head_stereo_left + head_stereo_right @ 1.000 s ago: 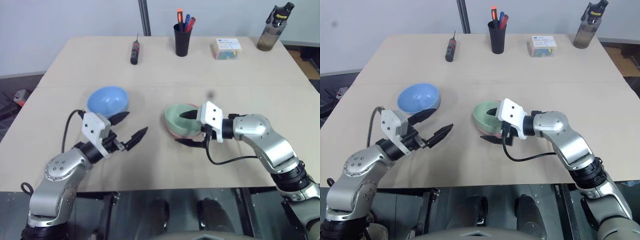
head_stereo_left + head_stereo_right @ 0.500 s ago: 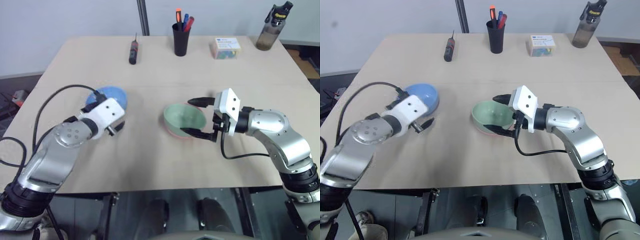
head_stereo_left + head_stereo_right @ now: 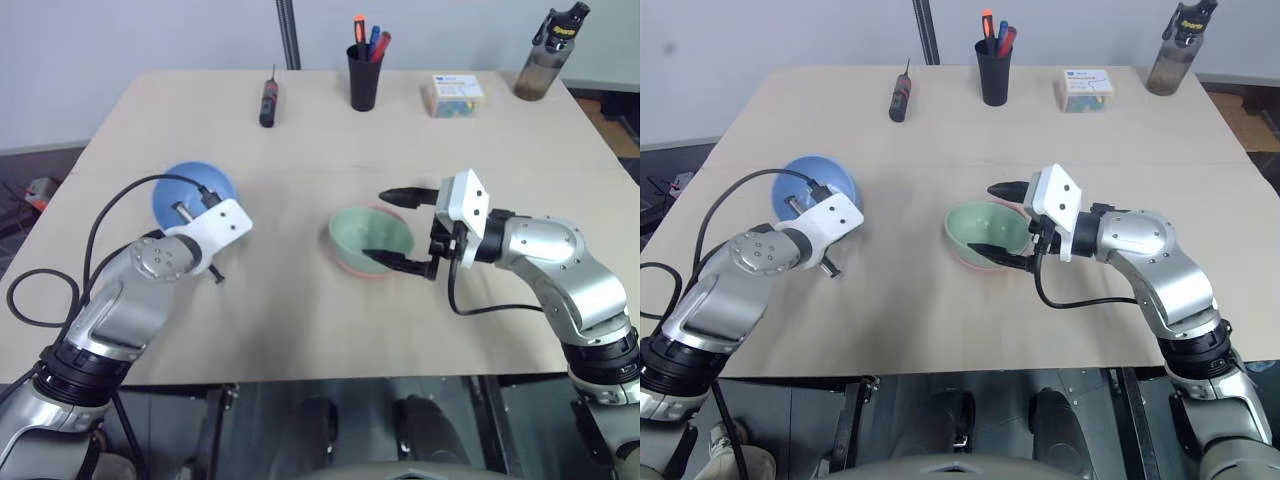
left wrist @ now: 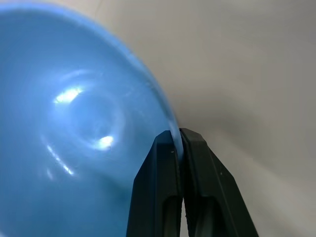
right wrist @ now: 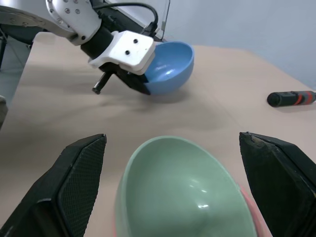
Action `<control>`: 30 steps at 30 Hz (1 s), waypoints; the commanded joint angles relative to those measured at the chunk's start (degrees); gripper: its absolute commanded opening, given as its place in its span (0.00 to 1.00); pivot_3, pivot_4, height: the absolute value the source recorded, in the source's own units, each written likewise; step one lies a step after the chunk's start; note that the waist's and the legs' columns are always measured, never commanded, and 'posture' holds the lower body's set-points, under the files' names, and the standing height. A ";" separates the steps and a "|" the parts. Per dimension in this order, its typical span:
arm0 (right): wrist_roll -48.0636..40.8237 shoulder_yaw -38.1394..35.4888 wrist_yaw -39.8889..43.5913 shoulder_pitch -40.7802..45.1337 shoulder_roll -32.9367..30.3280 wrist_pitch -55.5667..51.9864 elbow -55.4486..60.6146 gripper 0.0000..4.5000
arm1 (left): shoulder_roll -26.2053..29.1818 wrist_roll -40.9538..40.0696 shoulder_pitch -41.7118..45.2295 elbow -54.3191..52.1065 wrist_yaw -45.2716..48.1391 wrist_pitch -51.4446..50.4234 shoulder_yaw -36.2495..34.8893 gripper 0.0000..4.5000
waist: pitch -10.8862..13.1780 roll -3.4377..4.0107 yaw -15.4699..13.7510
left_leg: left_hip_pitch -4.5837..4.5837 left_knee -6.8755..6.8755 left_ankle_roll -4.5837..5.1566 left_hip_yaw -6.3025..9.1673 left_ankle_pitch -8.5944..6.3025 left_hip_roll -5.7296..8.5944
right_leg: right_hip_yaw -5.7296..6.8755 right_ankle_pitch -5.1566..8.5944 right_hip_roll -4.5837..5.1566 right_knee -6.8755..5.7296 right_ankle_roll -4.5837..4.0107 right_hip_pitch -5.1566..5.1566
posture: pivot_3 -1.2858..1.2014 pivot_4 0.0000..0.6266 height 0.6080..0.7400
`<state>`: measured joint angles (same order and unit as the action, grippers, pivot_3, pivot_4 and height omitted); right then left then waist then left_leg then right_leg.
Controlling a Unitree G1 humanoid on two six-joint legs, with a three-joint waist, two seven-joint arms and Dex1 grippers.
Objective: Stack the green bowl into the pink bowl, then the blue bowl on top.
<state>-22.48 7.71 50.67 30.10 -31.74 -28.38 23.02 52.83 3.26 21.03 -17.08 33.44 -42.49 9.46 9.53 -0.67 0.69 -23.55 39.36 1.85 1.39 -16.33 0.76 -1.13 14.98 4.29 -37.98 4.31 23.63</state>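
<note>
My left gripper [image 4: 178, 140] pinches the rim of the light-blue plastic bowl [image 3: 182, 190]; my right gripper [image 3: 398, 228] gapes wide around the mint-green plastic bowl [image 3: 368, 237], nested in the salmon-pink plastic bowl [image 3: 352, 268].

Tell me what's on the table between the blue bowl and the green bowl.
Nothing: the eye views show bare table between the blue bowl, clamped at its rim by the left claw, and the green bowl.

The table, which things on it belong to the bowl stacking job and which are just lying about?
Job:
- green bowl, sitting in the pink bowl
- blue bowl, rim pinched by the shut left pincer
- right pincer, open beside the green bowl

Lying about:
- screwdriver
- pen cup
- small box
- water bottle
</note>
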 commanded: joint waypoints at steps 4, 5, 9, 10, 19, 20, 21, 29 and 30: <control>-2.66 -9.80 0.44 -6.12 -5.11 1.03 2.77 1.00 | -3.28 -13.22 6.22 -11.01 12.46 9.56 -6.19 0.01 | 0.00 -0.02 -0.78 | -0.25 0.12 0.00 0.16 0.00 0.09 | 0.21 0.00 0.17 0.04 0.00 0.08 | 0.52 0.24 1.00; -3.76 -11.78 1.12 -8.27 -6.20 0.84 3.41 1.00 | -4.15 -14.99 7.52 -10.92 14.29 12.42 -6.41 0.01 | 0.00 -0.02 -1.13 | -0.27 0.12 0.00 0.18 0.00 0.10 | 0.23 0.00 0.19 0.05 0.00 0.08 | 0.52 0.24 1.00; -10.66 -20.61 2.99 -17.19 -9.79 -1.78 6.51 1.00 | -7.19 -20.31 13.98 -6.87 20.72 16.31 -5.42 0.01 | 0.00 -0.01 -1.44 | -0.23 0.11 0.01 0.17 0.00 0.10 | 0.24 0.00 0.17 0.06 0.00 0.03 | 0.52 0.24 1.00; -12.50 -22.84 3.43 -19.18 -10.64 -2.38 7.19 1.00 | -7.77 -20.97 14.95 -5.23 22.47 17.26 -4.73 0.01 | 0.00 0.01 -1.37 | -0.19 0.11 0.01 0.14 0.00 0.09 | 0.21 0.00 0.13 0.05 0.00 0.02 | 0.52 0.24 1.00; -18.86 -33.48 0.63 -29.41 -14.03 -5.09 13.80 1.00 | -11.62 -19.14 22.07 11.51 38.00 35.22 1.74 0.08 | -0.03 0.03 -0.16 | 0.01 0.15 0.13 0.09 -0.06 0.08 | 0.13 0.00 -0.06 -0.01 0.00 -0.17 | 0.52 0.24 1.00; -18.78 -34.14 0.12 -30.24 -14.00 -4.86 14.49 1.00 | -12.91 -20.47 23.42 13.25 39.93 35.66 2.03 0.12 | -0.03 0.03 -0.29 | -0.01 0.18 0.13 0.10 -0.05 0.09 | 0.15 0.00 -0.06 -0.01 0.00 -0.18 | 0.52 0.24 1.00; -18.84 -34.68 -0.36 -30.97 -14.01 -4.80 15.09 1.00 | -13.68 -21.96 24.60 14.24 42.03 34.45 2.50 0.18 | -0.03 0.03 -0.38 | -0.03 0.22 0.11 0.12 -0.04 0.12 | 0.16 0.00 -0.05 0.00 0.01 -0.19 | 0.52 0.24 1.00; -19.05 -36.02 -1.81 -34.31 -14.49 -4.10 17.17 1.00 | -17.21 -20.88 27.39 17.59 42.42 35.88 1.20 0.87 | -0.03 0.03 0.12 | -0.12 0.45 0.09 0.16 -0.03 0.09 | 0.17 0.00 -0.09 -0.06 0.02 -0.19 | 0.52 0.24 1.00; -19.06 -35.88 -1.81 -34.43 -14.58 -4.02 17.18 1.00 | -16.97 -20.85 27.31 17.51 40.98 35.31 0.06 0.87 | -0.03 0.03 0.12 | -0.12 0.47 0.09 0.16 -0.03 0.08 | 0.17 0.00 -0.11 -0.08 0.02 -0.19 | 0.52 0.24 1.00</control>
<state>-40.71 -25.91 49.30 -4.30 -45.43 -33.43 38.00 35.30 -17.45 47.19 1.10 76.43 -7.06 12.75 9.50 -0.64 0.81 -23.66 39.85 1.93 1.55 -16.36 0.83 -0.96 14.98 4.18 -38.08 4.33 23.44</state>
